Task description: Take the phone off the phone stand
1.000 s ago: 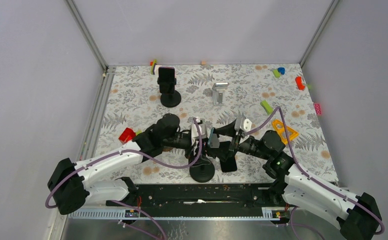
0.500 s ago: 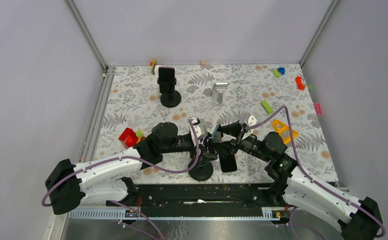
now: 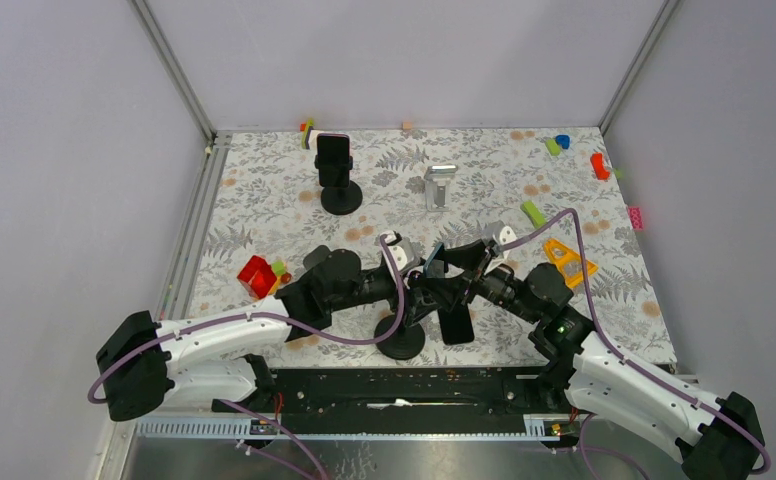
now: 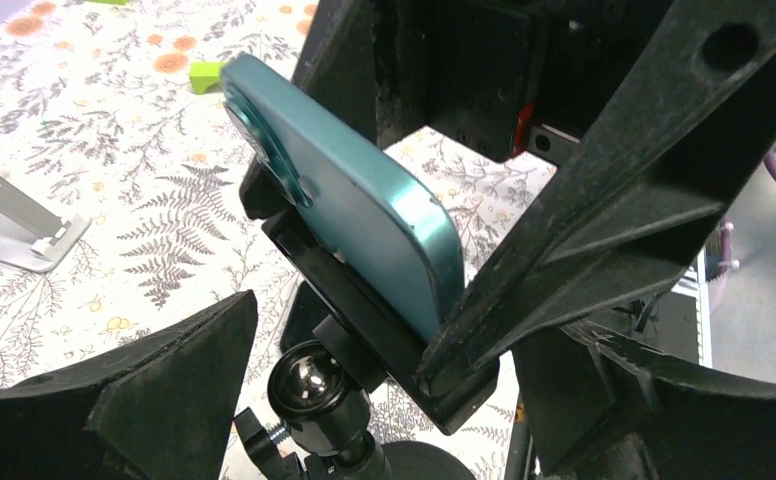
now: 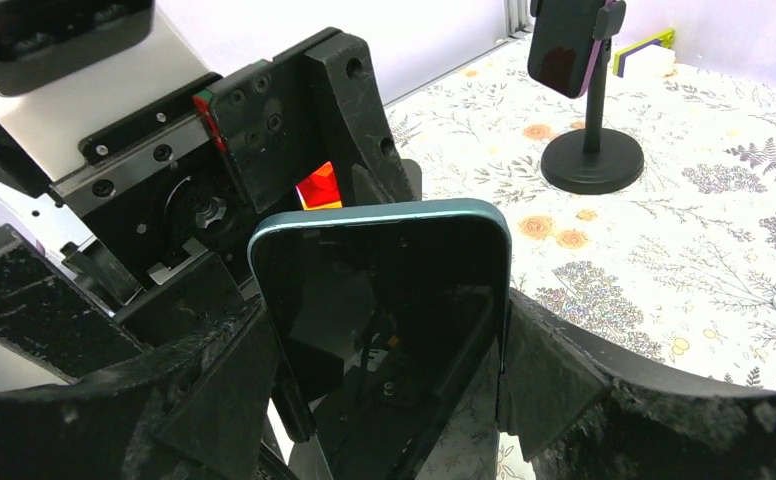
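A teal phone [image 3: 432, 262] sits tilted in the clamp of a black phone stand [image 3: 402, 342] near the front middle. In the left wrist view the phone's back [image 4: 354, 200] rests in the clamp above the stand's ball joint [image 4: 309, 385]. My right gripper [image 3: 446, 266] is shut on the phone's two long edges; its dark screen [image 5: 384, 300] fills the space between the fingers [image 5: 214, 390]. My left gripper [image 3: 410, 292] is open, its fingers [image 4: 164, 400] apart either side of the stand's neck without touching it.
A second black stand [image 3: 341, 198] holding a dark phone [image 3: 333, 158] stands at the back left. A silver stand [image 3: 439, 185] is at the back middle. A black phone [image 3: 456, 326] lies flat by the stand's base. Red block [image 3: 255, 272], orange triangle [image 3: 569, 262], green block [image 3: 532, 212].
My right gripper has kept hold of the teal phone. My left arm has moved slightly toward the back of the table, with its gripper at the stand's neck.
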Motion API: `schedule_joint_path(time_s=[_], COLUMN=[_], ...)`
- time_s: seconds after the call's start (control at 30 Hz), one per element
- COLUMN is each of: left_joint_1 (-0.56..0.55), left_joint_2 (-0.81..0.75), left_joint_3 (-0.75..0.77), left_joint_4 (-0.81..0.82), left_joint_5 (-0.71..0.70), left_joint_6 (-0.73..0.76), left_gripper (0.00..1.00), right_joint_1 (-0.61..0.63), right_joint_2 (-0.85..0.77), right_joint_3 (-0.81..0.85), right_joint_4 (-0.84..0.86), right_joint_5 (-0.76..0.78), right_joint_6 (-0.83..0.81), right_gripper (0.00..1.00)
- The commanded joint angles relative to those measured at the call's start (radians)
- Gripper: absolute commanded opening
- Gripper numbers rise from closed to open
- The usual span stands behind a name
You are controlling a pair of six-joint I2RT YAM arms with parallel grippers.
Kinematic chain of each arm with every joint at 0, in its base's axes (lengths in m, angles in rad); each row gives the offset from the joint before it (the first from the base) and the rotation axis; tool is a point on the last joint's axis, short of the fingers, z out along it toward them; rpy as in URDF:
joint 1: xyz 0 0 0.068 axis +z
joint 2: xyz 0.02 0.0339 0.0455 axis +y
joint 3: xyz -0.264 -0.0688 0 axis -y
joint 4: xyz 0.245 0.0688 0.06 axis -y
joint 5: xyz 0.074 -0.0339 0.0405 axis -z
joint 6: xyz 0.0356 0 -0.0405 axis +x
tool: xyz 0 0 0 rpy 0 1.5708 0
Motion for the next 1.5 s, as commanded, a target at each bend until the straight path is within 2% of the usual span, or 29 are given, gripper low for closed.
schedule_joint_path(time_s=[0.0,0.17,0.47,0.57,0.67,0.9,1.27,1.37,1.4,1.43,1.47], left_joint_1=[-0.013,-0.013,-0.012,-0.012,-0.013,-0.012,-0.012,-0.012,-0.012,-0.012,-0.012], left_joint_2=[-0.001,0.008,0.032,0.029,0.013,0.007,-0.006,-0.012,-0.013,-0.014,-0.016], left_joint_3=[-0.012,0.006,0.043,0.043,0.028,0.022,-0.007,-0.013,-0.016,-0.019,-0.021], left_joint_4=[0.112,0.103,0.061,0.041,0.048,0.024,0.032,0.032,0.034,0.038,0.038], left_joint_5=[-0.072,-0.095,-0.031,-0.058,-0.027,0.062,0.170,0.219,0.238,0.261,0.279], left_joint_6=[-0.027,-0.052,-0.074,-0.077,-0.047,-0.022,0.008,0.020,0.023,0.026,0.027], left_gripper=[0.97,0.75,0.39,0.13,0.02,0.00,0.00,0.00,0.00,0.00,0.00], right_joint_1=[0.004,0.006,0.006,0.006,0.006,0.006,0.006,0.005,0.005,0.005,0.005], right_joint_2=[0.015,0.023,0.027,0.015,-0.002,-0.012,0.053,0.057,0.062,0.067,0.073], right_joint_3=[0.030,0.042,0.038,0.038,0.040,0.124,0.190,0.186,0.185,0.188,0.191], right_joint_4=[-0.034,-0.045,-0.030,-0.058,-0.104,-0.346,-0.441,-0.443,-0.445,-0.451,-0.458], right_joint_5=[0.015,0.015,0.011,0.029,0.072,0.268,0.282,0.269,0.285,0.297,0.316], right_joint_6=[0.065,0.069,0.068,0.061,0.068,0.083,-0.003,-0.080,-0.094,-0.111,-0.124], right_gripper=[0.00,0.00,0.00,0.00,0.00,0.00,0.00,0.20,0.21,0.19,0.09])
